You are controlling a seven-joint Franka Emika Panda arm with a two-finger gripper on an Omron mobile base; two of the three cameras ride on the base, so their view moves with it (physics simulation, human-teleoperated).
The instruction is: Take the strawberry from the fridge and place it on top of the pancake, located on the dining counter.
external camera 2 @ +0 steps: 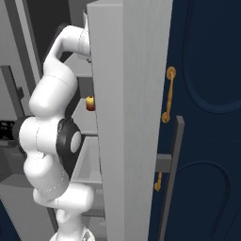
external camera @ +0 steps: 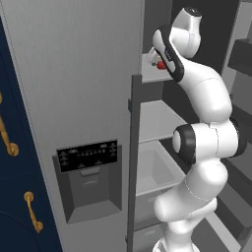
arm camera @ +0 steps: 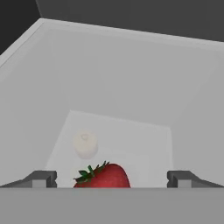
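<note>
Inside the fridge (external camera: 93, 74), on an upper shelf (arm camera: 113, 131), your gripper (arm camera: 111, 179) stands wide open with the strawberry (arm camera: 105, 177) between its tips – close off-centre and you may nudge it away, toward the fruit showing through from the shelf below.

Place: a rendered home kitchen
Evidence: open grey fridge (external camera: 74, 98) with dispenser panel (external camera: 87, 156); grey inner shelves (external camera: 156, 119); navy cabinets (external camera 2: 207, 117) with gold handles (external camera 2: 168, 94)

one strawberry (arm camera: 104, 176), one yellow-red fruit, one fridge (external camera: 74, 98)
</note>
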